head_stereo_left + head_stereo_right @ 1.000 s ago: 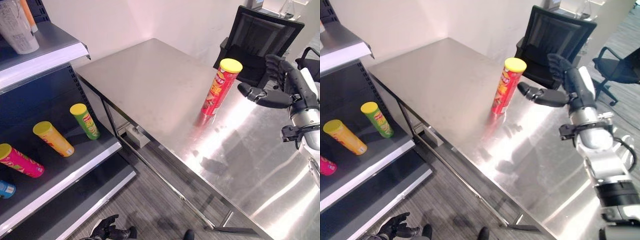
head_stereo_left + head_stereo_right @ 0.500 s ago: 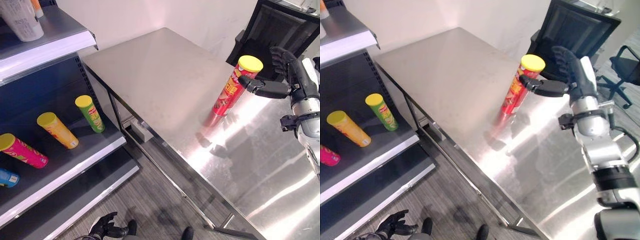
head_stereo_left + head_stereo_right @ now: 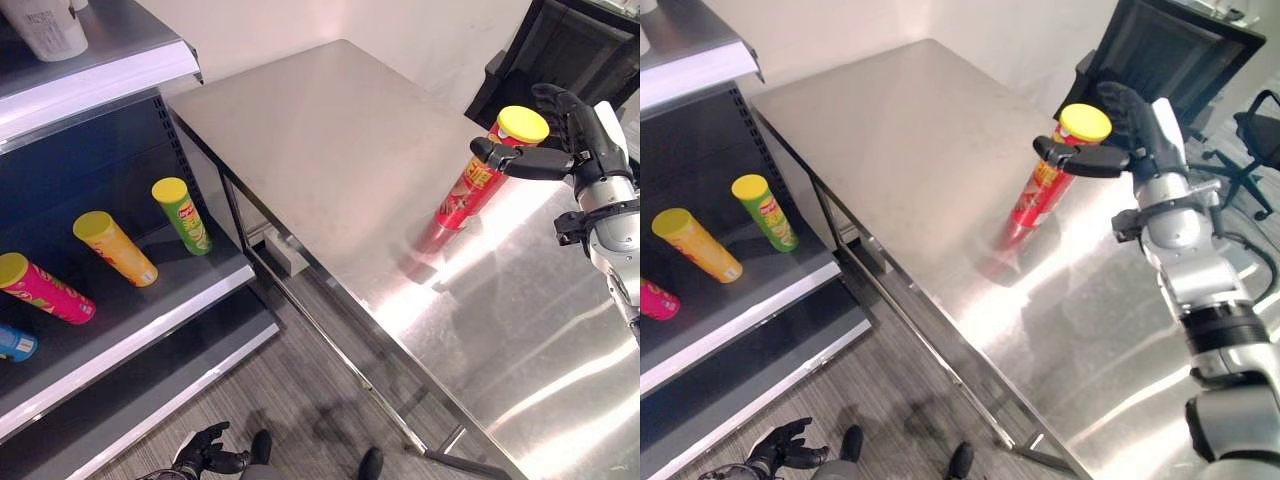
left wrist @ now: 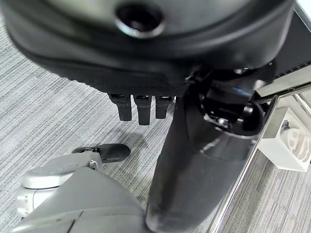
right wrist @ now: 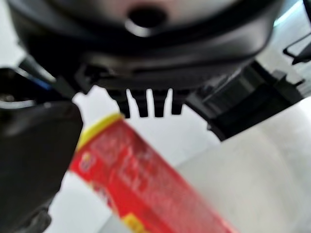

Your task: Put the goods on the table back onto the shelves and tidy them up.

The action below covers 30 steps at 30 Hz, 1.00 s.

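Red can [image 3: 478,177] upright on table [image 3: 330,150], right of frame. Right hand [image 3: 560,140] spread wide around yellow lid, gripping nothing. High, top-heavy approach: thumb nudge likely tips can, rolls toward edge.

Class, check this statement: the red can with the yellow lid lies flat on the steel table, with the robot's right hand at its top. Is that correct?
Not quite. The red can is not lying flat: it stands on the steel table, leaning a little, as the left eye view shows. The rest holds: its lid is yellow and the right hand is at its top.
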Tool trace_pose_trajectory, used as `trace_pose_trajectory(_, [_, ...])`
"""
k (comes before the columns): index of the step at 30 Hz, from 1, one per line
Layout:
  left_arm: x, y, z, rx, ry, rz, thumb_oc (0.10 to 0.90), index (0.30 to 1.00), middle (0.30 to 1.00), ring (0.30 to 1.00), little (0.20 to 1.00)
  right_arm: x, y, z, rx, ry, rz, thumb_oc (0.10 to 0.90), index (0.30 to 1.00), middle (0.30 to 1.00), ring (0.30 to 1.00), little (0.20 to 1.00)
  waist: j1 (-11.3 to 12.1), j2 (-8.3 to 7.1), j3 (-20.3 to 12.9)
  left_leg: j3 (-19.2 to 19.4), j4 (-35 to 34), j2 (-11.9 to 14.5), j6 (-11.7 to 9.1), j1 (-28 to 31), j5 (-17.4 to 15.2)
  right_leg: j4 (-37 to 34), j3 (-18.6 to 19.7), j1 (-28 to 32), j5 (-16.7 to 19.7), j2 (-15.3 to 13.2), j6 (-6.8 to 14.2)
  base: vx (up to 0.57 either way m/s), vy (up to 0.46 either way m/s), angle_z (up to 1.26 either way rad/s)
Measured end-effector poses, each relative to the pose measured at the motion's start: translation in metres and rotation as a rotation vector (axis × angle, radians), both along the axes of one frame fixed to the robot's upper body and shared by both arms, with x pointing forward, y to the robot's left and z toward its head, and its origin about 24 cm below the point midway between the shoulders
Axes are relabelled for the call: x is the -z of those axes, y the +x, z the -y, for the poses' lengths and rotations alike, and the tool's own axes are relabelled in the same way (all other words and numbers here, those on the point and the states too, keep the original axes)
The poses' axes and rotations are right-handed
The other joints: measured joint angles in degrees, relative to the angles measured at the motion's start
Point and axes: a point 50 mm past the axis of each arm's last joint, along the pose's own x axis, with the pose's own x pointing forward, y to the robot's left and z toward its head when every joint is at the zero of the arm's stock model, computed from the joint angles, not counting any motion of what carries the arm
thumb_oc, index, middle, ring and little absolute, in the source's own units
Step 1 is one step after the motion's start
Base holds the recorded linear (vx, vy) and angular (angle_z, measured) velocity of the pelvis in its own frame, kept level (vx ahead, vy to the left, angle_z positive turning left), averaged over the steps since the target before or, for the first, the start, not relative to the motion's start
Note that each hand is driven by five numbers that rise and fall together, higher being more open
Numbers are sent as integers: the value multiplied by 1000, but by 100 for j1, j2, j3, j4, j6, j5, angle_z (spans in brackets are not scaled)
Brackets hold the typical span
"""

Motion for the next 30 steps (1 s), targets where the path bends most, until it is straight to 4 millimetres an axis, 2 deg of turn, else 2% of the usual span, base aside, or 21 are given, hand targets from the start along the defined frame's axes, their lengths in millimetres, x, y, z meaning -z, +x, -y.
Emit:
trace_pose_trajectory(6, [-1, -2, -5, -9, 26, -5, 800, 900, 900, 900, 900, -7, 5, -2, -7, -12, -4, 800, 900, 900, 900, 900, 51, -118, 80, -10, 0, 0, -2, -6, 1, -1, -11, -1, -1, 0, 0, 0, 0, 0])
trace_pose_trajectory(7, [-1, -2, -6, -10, 28, -8, 800, 900, 900, 900, 900, -7, 5, -2, -7, -12, -4, 742, 813, 813, 813, 813, 53, -124, 83, -14, 0, 0, -2, -6, 1, -1, -13, -1, -1, 0, 1, 0, 0, 0])
trace_pose_trajectory(9, [-1, -3, -6, -11, 30, -9, 800, 900, 900, 900, 900, -8, 6, -2, -4, -21, -9, 596, 594, 594, 594, 594, 46, -131, 87, -13, 0, -1, -2, -6, 1, -1, -11, -1, -1, 0, 1, 0, 0, 0])
trace_pose_trajectory(10, [-1, -2, -6, -10, 30, -8, 800, 900, 900, 900, 900, -9, 6, -1, -2, -24, -10, 579, 568, 568, 568, 568, 47, -131, 87, -14, 0, 0, -2, -6, 1, -1, -11, -1, -1, 0, 1, 0, 0, 0])
trace_pose_trajectory(12, [-1, -3, -6, -11, 30, -9, 800, 900, 900, 900, 900, -8, 6, 0, -1, -25, -16, 573, 559, 559, 559, 559, 38, -131, 87, -13, 0, -1, -2, -5, 1, -1, -12, -1, -1, 0, 0, 0, 0, 0])
trace_pose_trajectory(13, [-1, -2, -6, -11, 30, -8, 800, 900, 900, 900, 900, -8, 5, 3, 6, -30, -25, 510, 465, 465, 465, 465, 39, -132, 87, -13, 0, 0, -2, -6, 1, -1, -13, -1, -1, 0, 0, 0, 0, 0])
trace_pose_trajectory(14, [-1, -2, -6, -11, 30, -8, 800, 900, 900, 900, 900, -8, 5, 6, 13, -35, -31, 400, 300, 300, 300, 300, 41, -132, 87, -13, 0, 0, -2, -6, 1, -1, -13, -1, -1, 0, 1, 0, 0, 0])
trace_pose_trajectory(19, [-1, -3, -7, -11, 32, -9, 800, 900, 900, 900, 900, -10, 2, 13, 34, -64, -50, 400, 300, 300, 300, 300, 20, -137, 90, -9, 0, 0, -2, -3, 1, -1, -11, -1, 0, 0, 0, 0, 0, 0])
trace_pose_trajectory(27, [-1, -3, -7, -11, 33, -10, 800, 900, 900, 900, 900, -10, 2, 12, 21, -66, -64, 400, 300, 300, 300, 300, -63, -138, 91, -5, 0, -1, -2, 1, 1, 0, -6, -1, 0, -1, 0, 0, 0, 0])
trace_pose_trajectory(30, [-1, -2, -7, -11, 32, -7, 800, 900, 900, 900, 900, -5, -5, 15, 17, -43, -53, 400, 300, 300, 300, 300, -65, -136, 92, 0, 0, 1, -2, 7, 1, -1, 0, 2, 0, -1, 0, 0, 0, 0])
